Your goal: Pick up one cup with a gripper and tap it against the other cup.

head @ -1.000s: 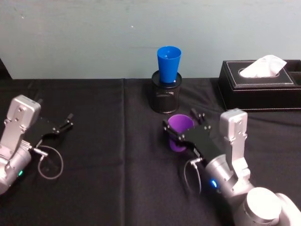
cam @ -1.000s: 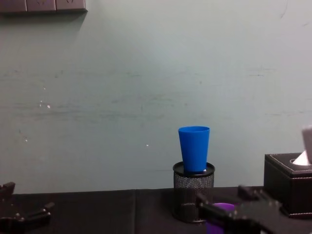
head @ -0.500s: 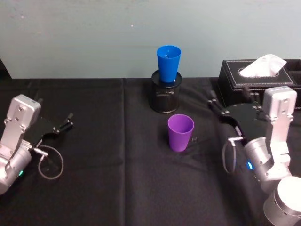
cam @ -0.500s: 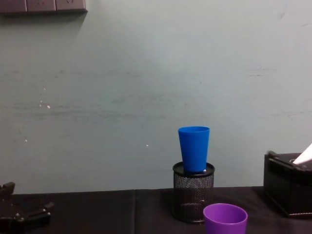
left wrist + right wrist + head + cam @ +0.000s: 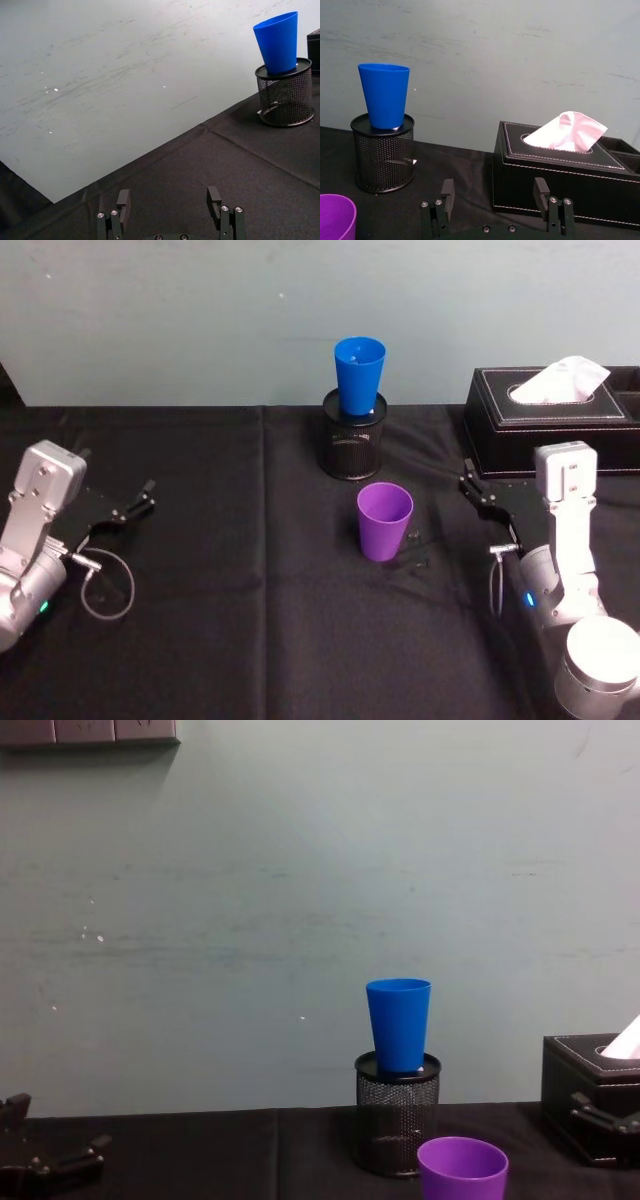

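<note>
The purple cup point(image 5: 385, 521) stands upright and free on the black table, in front of the black mesh pen holder point(image 5: 352, 445). The blue cup point(image 5: 359, 375) stands upright on top of that holder. My right gripper point(image 5: 480, 495) is to the right of the purple cup, apart from it, close to the tissue box. In the right wrist view that gripper point(image 5: 493, 196) is open and empty, with the purple cup's rim point(image 5: 335, 216) off to one side. My left gripper point(image 5: 120, 502) rests open at the far left, also empty point(image 5: 168, 200).
A black tissue box point(image 5: 550, 420) with a white tissue stands at the back right, just behind the right gripper. A loose cable loop point(image 5: 105, 590) lies by the left arm. A pale wall runs along the table's far edge.
The right gripper let go of the purple cup and drew back to the right, toward the tissue box. The cup stayed upright in place. The left arm has not moved.
</note>
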Robot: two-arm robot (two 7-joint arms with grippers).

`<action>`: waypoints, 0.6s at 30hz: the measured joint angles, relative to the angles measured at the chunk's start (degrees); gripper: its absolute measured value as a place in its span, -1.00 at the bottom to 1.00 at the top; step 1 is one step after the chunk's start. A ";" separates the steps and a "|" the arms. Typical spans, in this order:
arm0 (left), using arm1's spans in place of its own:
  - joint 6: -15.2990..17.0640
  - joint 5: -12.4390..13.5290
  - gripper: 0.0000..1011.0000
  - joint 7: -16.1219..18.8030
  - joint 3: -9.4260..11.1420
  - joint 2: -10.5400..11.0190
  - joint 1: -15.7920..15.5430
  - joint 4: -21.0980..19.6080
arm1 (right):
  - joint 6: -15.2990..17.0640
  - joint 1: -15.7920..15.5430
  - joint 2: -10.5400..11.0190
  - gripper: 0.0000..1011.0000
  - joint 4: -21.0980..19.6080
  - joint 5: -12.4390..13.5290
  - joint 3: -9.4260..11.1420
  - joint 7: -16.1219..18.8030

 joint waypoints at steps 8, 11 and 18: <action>0.00 0.00 0.98 0.00 0.00 0.00 0.00 0.00 | -0.04 -0.14 0.10 0.98 -0.37 0.37 -0.01 0.11; 0.00 0.00 0.98 0.00 0.00 0.00 0.00 0.00 | -0.06 -0.18 0.13 0.98 -0.49 0.51 -0.02 0.23; 0.00 0.00 0.98 0.00 0.00 0.00 0.00 0.00 | -0.06 -0.22 0.16 0.98 -0.59 0.73 -0.02 0.33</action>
